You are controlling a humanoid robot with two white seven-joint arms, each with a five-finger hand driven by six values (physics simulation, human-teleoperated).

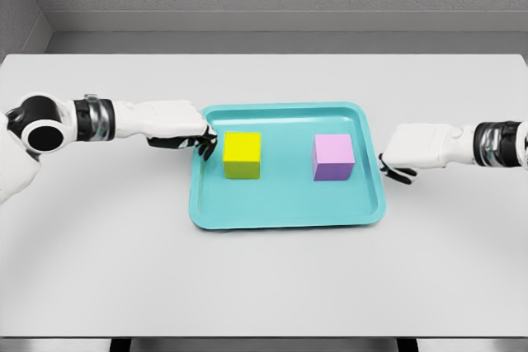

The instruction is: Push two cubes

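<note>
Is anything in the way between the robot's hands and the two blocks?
Only the teal tray's raised rim. The left hand already reaches over it beside the yellow cube. The right hand sits just outside the right rim, which lies between it and the pink cube.

We see teal tray (pixel 289 212) at frame centre, raised rim all round: barrier to low sideways entry. Yellow cube (pixel 242 156) left of centre, pink cube (pixel 333 157) right of centre; open tray floor between them. Left hand (pixel 177 125) over tray's left rim, just beside yellow cube. Right hand (pixel 417 150) just outside right rim. Table (pixel 264 286) bare across lower frame.
</note>
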